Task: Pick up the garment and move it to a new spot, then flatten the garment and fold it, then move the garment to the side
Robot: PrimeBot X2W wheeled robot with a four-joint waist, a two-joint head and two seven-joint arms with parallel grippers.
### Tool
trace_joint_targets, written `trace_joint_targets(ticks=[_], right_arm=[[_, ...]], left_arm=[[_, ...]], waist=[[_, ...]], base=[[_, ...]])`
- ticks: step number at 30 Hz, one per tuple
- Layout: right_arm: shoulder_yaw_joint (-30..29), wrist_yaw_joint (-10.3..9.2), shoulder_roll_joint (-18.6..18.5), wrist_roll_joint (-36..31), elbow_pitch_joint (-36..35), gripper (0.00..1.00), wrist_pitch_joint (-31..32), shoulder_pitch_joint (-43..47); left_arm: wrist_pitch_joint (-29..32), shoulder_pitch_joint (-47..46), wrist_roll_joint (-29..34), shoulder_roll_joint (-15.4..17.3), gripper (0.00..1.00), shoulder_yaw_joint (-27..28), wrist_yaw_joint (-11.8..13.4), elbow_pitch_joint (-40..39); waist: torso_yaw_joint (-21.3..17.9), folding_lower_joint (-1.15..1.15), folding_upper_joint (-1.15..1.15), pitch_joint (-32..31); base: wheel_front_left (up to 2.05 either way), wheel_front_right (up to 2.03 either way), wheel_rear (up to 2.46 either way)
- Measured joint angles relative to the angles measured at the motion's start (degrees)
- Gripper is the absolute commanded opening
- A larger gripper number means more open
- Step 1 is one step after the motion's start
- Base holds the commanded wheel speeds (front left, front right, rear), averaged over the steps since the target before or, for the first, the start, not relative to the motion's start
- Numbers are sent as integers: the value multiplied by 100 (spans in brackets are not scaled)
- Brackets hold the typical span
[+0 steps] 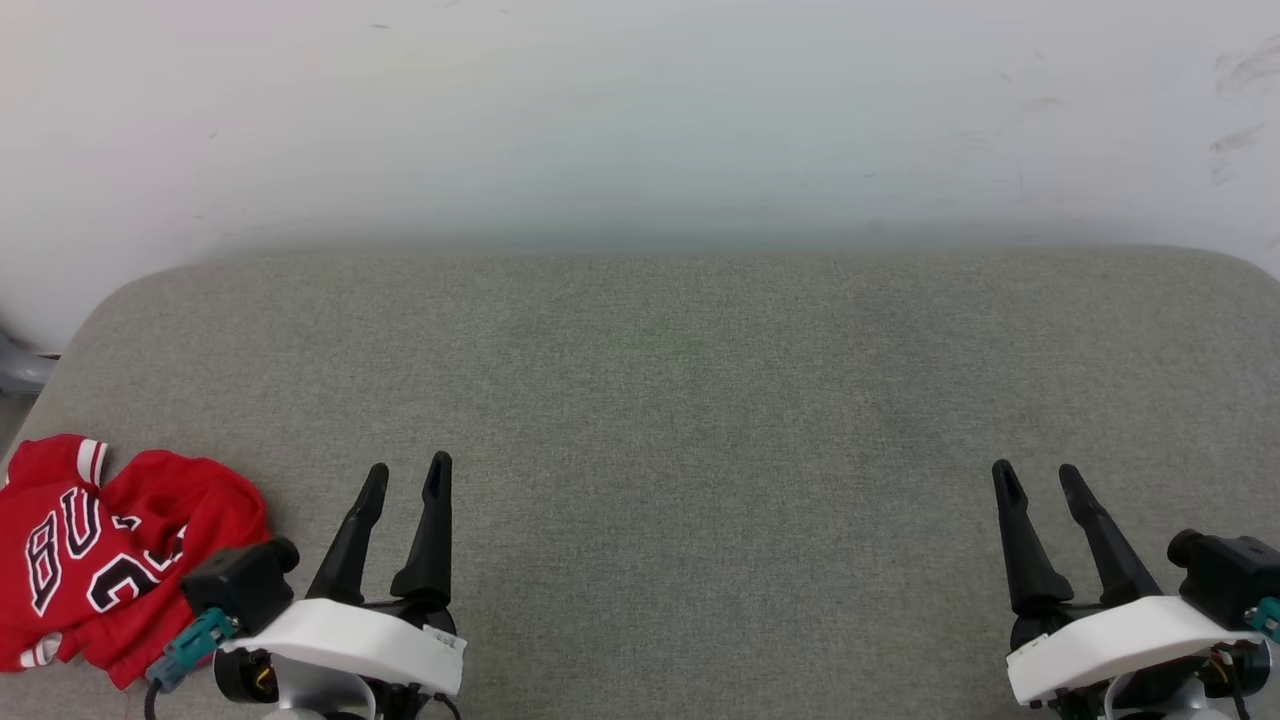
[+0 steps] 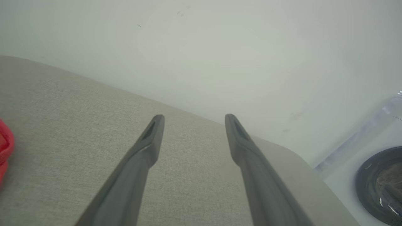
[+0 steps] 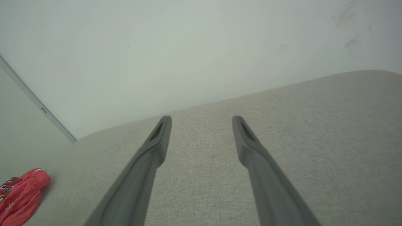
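Grey cushion (image 1: 640, 400), garment (image 1: 90, 550) crumpled on its near-left corner. Left gripper (image 1: 409, 465) beside the garment and right gripper (image 1: 1035, 470) well apart both gape empty. Left should pinch a raised fold.

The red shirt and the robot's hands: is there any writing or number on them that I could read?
"BU": black, white-outlined letters on the garment; the rest is lost in folds.
"2": start of a number below them; what follows is crumpled and unreadable.
White tag on the left gripper's pale housing: too small to read.
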Motion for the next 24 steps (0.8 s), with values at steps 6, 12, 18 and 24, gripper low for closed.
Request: trace_joint_targets(ticks=[6, 12, 18, 24], right_arm=[[-82, 0, 32, -517, -53, 100, 52, 10], [-145, 1, 70, -946, -113, 100, 97, 64], [-202, 1, 92, -1307, -189, 100, 101, 91], [-210, 1, 102, -1596, -257, 100, 108, 118]], left_arm=[[-78, 24, 701, 46, 100, -32, 42, 119], [-161, 26, 1146, 52, 100, -109, 103, 170], [-243, 29, 1452, 54, 100, -144, 140, 229], [-312, 30, 1711, 52, 100, -141, 146, 298]], waist=[[1, 0, 0, -17], [10, 0, 0, -31], [14, 0, 0, -36], [14, 0, 0, -33]], base=[[0, 0, 0], [0, 0, 0], [0, 0, 0], [0, 0, 0]])
